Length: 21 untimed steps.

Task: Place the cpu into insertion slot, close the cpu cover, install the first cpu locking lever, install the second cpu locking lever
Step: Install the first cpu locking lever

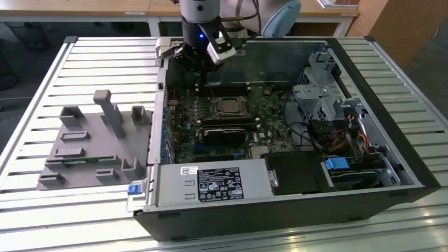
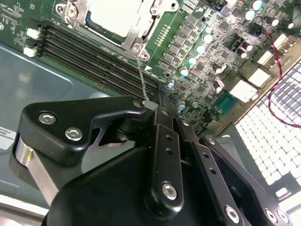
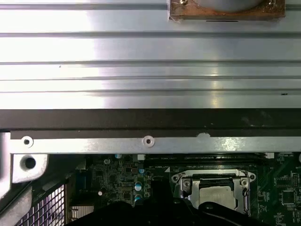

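The cpu (image 2: 110,16) lies silver-topped in the insertion slot (image 1: 227,106) on the green board, with the cpu cover (image 2: 128,41) lying flat as a metal frame around it. In the first wrist view, the cpu (image 3: 217,194) sits inside the cover frame (image 3: 187,187). A thin wire locking lever (image 2: 142,75) rises from the socket's corner to my gripper (image 2: 149,106), whose black fingers are shut on its tip. In the exterior view, the gripper (image 1: 201,79) hangs over the memory slots just beyond the socket.
Long black memory slots (image 2: 94,56) run beside the socket. The open computer case holds a power supply (image 1: 213,184) and a drive cage (image 1: 318,94). A grey fixture (image 1: 91,142) lies on the slatted table (image 1: 105,52). The case's dark wall (image 3: 141,120) borders the board.
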Tool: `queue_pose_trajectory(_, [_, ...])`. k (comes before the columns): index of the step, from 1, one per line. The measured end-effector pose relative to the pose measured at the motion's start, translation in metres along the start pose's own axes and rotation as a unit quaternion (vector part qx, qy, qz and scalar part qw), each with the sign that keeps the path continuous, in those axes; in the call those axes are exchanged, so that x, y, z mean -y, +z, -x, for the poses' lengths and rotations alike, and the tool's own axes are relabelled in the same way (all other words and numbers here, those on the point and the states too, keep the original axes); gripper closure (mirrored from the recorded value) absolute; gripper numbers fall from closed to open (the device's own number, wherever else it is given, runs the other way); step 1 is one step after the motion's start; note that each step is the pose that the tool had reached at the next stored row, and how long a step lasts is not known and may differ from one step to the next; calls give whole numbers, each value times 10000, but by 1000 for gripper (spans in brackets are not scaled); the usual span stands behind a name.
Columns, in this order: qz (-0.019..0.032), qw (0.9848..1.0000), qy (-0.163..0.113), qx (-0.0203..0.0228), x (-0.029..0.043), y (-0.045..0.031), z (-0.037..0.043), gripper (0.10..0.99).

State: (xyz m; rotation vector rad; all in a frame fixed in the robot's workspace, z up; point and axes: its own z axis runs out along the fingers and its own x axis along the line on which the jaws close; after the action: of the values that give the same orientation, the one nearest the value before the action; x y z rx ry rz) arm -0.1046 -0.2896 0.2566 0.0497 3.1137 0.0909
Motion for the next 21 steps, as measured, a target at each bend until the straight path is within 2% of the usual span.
queue_pose_trajectory(8, [0,10000,-1,0,-20,10,128,980])
queue_pose_trajectory(14, [0,10000,-1,0,-30,21,265,980])
queue_pose_trajectory(21, [0,10000,-2,-3,-37,37,496,980])
